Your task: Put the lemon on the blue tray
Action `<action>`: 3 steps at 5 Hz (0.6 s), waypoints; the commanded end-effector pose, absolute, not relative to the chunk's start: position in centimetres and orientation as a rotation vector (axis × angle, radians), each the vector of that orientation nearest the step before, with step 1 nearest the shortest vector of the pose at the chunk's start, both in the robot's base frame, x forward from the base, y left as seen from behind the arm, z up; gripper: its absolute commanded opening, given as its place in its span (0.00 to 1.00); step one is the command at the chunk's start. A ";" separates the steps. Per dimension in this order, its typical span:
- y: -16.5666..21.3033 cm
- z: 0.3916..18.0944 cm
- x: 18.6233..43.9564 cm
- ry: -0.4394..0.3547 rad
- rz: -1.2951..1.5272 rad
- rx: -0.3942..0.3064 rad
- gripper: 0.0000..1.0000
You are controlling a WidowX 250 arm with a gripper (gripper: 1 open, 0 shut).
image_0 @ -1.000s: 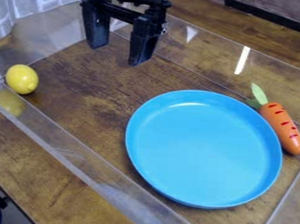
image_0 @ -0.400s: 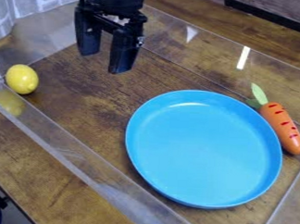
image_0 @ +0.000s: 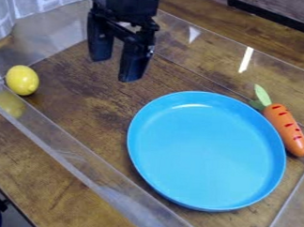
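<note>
Overhead oblique view of a dark wood-grain table [image_0: 80,113] enclosed by low clear plastic walls. The black two-fingered pincer [image_0: 119,58] hangs near the far edge of the table, pointing downward, its jaws spread wide with nothing between them. The small, smooth, bright yellow oval toy lemon [image_0: 22,80] rests on the table close to the left edge, beside the clear wall there, well apart from the pincer and nearer the viewer than it; no contact exists between them. The large, round, shallow, sky-blue plastic tray [image_0: 206,150] with a raised rim occupies the near right part of the table and is empty. A small orange toy carrot [image_0: 287,129] with a green top lies just beside the tray's right rim, close to the right edge of the table. Judged from this arrangement, the task stands at the approach stage, with the lemon not yet grasped. Principal hazards: the lemon's rounded, slick surface may let it squirt or roll away if the fingers close off-centre; its nearness to the left wall leaves little room for the outer finger, so a descent there risks striking the wall or pinning the fruit against it; and a release from too high over the tray could let the lemon roll over the low rim. The carrot appears too far away to interfere.
</note>
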State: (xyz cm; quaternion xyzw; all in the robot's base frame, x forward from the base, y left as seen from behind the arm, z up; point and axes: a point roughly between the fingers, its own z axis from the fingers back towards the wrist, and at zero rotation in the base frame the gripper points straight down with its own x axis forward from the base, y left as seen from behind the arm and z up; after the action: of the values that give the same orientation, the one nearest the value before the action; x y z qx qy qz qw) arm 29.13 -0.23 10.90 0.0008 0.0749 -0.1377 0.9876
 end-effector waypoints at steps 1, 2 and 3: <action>-0.5 11.5 29.8 0.115 -0.312 0.008 1.00; -0.5 11.0 30.2 0.115 -0.330 0.009 1.00; -0.6 11.0 29.6 0.118 -0.298 0.009 1.00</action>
State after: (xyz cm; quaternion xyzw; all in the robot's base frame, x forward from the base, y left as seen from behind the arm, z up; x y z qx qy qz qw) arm 29.21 -0.34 9.37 0.0012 0.0896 -0.1439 0.9855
